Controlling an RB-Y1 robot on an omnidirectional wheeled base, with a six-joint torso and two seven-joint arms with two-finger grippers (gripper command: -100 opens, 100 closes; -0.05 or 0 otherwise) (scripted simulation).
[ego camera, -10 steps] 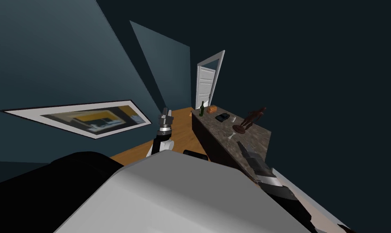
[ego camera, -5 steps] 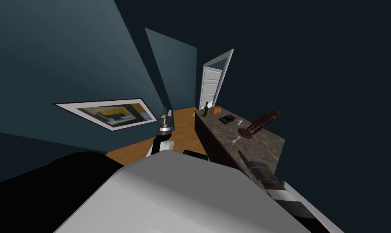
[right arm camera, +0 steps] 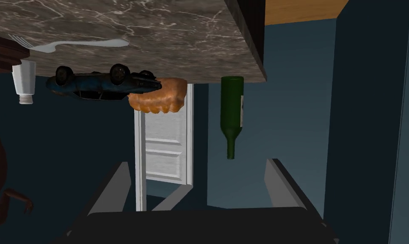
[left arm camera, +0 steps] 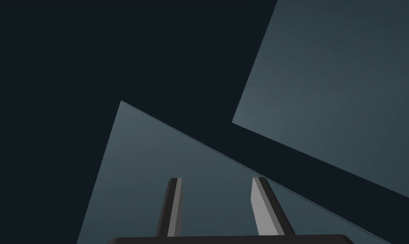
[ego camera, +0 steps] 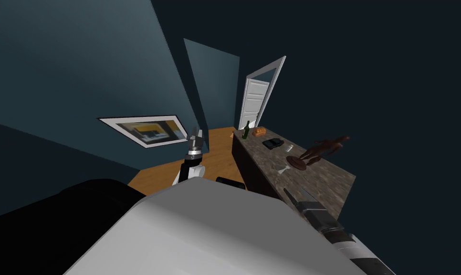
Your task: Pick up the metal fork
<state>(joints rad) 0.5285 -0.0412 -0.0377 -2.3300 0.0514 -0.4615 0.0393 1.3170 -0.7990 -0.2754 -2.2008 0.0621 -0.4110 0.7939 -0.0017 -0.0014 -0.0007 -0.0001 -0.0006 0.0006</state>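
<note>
A light grey fork [ego camera: 283, 168] lies flat on the dark marbled countertop [ego camera: 330, 186], just beside the round base of a brown figurine [ego camera: 320, 150]. In the right wrist view the fork [right arm camera: 72, 43] rests on the countertop [right arm camera: 165, 25] well ahead of my fingers, prongs toward the figurine's base. My right gripper [ego camera: 288, 192] hovers over the counter's near end, short of the fork, and stands open [right arm camera: 197, 182] with nothing in it. My left gripper [ego camera: 195, 136] is raised over the floor to the counter's left, open [left arm camera: 216, 199] and empty.
Farther along the counter stand a white shaker [right arm camera: 23, 80], a dark blue toy car [right arm camera: 102, 82], a loaf of bread [right arm camera: 159, 95] and a green bottle [right arm camera: 232, 110]. A white door [ego camera: 253, 102] stands beyond the counter's far end. A framed picture [ego camera: 146, 130] hangs on the left wall.
My view has swung, so the counter, door and wall picture have slid to the right. My right forearm now sits lower and farther right; the fork has not moved on the counter.
</note>
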